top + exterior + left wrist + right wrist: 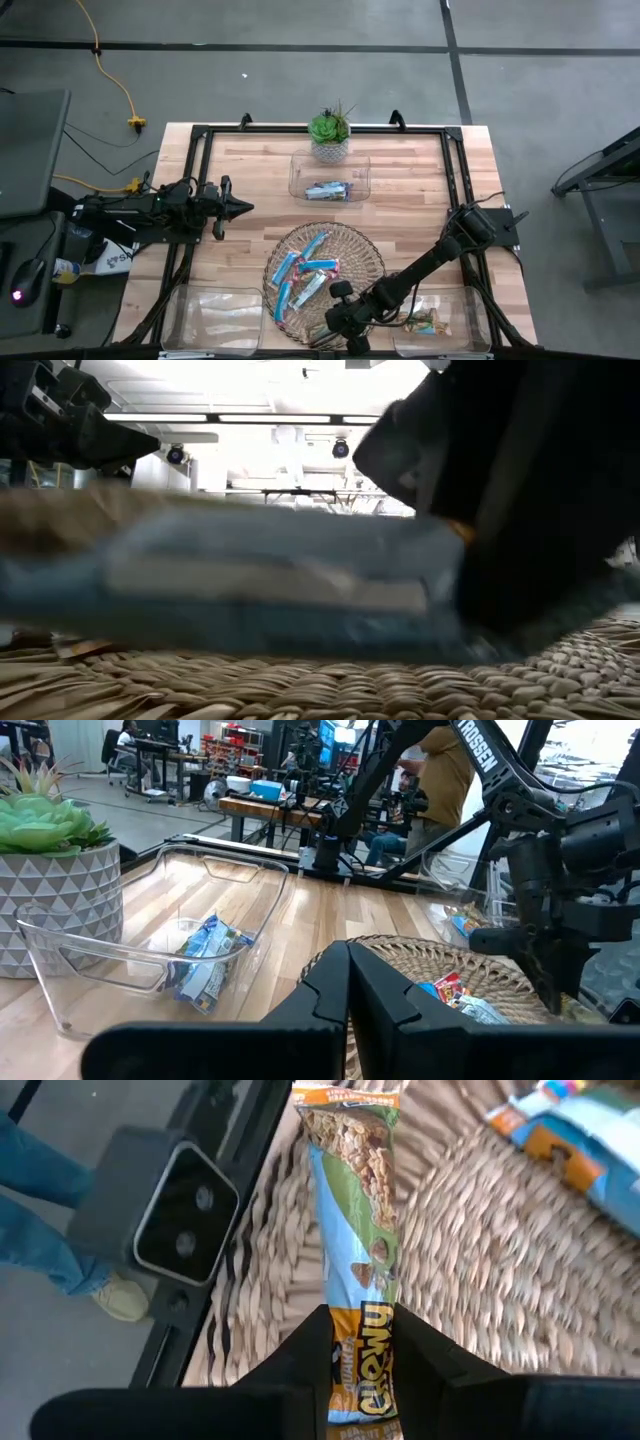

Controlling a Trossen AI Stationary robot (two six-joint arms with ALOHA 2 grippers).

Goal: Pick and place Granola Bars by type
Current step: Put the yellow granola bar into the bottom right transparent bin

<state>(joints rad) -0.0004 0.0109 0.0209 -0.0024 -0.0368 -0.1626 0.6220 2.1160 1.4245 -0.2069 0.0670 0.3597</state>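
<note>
My right end effector (362, 1342) is clamped on a tan-green granola bar (358, 1210) at the near edge of the wicker tray (362, 243); blue bars (305, 268) lie in the tray w/ more in the far bin (330, 175). Left end effector (243, 208) hovers over the counter (420, 185), fingers closed, nothing held.
</note>
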